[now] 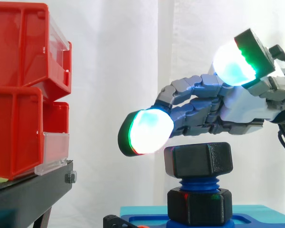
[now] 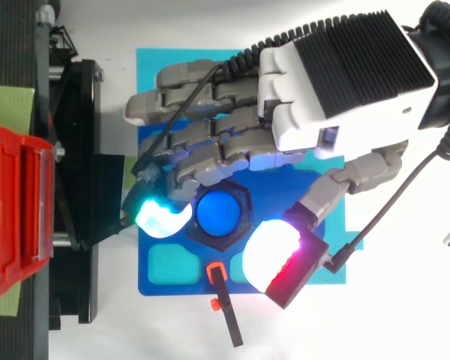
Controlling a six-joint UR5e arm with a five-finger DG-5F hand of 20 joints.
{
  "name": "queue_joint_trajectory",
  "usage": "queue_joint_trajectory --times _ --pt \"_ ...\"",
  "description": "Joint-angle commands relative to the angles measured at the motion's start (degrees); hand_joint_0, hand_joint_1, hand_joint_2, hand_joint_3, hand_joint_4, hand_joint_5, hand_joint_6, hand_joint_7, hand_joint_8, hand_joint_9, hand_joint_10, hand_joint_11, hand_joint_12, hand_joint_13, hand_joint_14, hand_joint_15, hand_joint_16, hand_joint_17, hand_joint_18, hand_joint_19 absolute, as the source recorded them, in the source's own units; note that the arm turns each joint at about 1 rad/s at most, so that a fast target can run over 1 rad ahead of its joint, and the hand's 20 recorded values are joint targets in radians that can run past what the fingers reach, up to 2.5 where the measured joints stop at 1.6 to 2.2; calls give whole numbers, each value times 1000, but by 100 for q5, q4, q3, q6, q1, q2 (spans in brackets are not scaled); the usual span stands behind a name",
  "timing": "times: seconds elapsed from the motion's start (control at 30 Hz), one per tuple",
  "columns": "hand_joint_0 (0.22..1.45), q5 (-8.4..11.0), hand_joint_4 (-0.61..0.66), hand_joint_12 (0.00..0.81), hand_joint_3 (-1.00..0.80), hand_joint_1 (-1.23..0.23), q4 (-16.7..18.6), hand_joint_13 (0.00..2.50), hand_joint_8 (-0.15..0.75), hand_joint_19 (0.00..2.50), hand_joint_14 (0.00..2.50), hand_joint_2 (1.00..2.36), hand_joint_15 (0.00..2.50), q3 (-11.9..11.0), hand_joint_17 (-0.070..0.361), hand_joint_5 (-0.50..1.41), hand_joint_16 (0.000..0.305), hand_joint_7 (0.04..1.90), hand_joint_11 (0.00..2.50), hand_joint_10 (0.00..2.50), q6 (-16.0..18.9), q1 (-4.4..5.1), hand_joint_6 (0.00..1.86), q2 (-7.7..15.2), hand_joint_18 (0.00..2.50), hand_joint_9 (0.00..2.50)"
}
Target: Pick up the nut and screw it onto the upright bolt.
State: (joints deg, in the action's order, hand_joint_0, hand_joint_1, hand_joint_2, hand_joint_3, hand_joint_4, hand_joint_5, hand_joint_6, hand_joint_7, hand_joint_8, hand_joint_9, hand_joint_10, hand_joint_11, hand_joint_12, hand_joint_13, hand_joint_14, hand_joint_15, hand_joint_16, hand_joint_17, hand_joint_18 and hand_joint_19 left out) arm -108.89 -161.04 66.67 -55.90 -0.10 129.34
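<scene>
Hand (image 1: 242, 107) comes in from the right on my side view, fingers stretched out nearly straight, relaxed, gripping nothing. One glowing fingertip (image 1: 149, 130) hangs past the nut's left edge and a bit above its top face. The thumb pad (image 1: 233, 64) is raised well clear, up and to the right.

Black hex nut (image 1: 198, 161) sits level on top of the upright blue bolt (image 1: 198, 184), right under the fingers. I can't tell if they touch it or just clear it. Blue threads show btw that nut and a second black nut (image 1: 199, 205) lower down, at the blue base plate (image 1: 256, 219).

From the top cam the bolt's blue end shows inside the hex, w/ the fingers along its upper edge and the thumb off to the lower right.

Red bins (image 1: 19, 47) on the black stand (image 1: 28, 194) are off to the left, apart from the hand.
</scene>
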Motion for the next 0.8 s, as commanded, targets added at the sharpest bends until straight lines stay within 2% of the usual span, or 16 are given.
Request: queue_joint_trajectory --times 0.0,0.1,0.37,0.63,0.77 --pt "471 0 139 275 -500 -102 117 72 196 0 0 1000 0 4 73 -178 33 651 0 0 17 10 501 3 0 359" --pt "471 -18 138 276 -500 -102 37 74 196 0 0 1000 0 4 74 -179 33 651 0 0 26 1 501 3 0 358" --pt "473 -27 146 275 -500 -102 169 82 200 0 0 1000 0 22 73 -176 32 666 0 0 53 -8 502 91 0 363" --pt "473 -18 143 274 -500 -105 143 92 202 0 0 1000 0 31 72 -175 32 675 0 0 123 1 502 100 0 367" --pt "474 -35 148 272 -500 -105 196 101 201 0 0 1000 0 31 71 -173 32 689 0 0 158 -8 502 188 0 370"
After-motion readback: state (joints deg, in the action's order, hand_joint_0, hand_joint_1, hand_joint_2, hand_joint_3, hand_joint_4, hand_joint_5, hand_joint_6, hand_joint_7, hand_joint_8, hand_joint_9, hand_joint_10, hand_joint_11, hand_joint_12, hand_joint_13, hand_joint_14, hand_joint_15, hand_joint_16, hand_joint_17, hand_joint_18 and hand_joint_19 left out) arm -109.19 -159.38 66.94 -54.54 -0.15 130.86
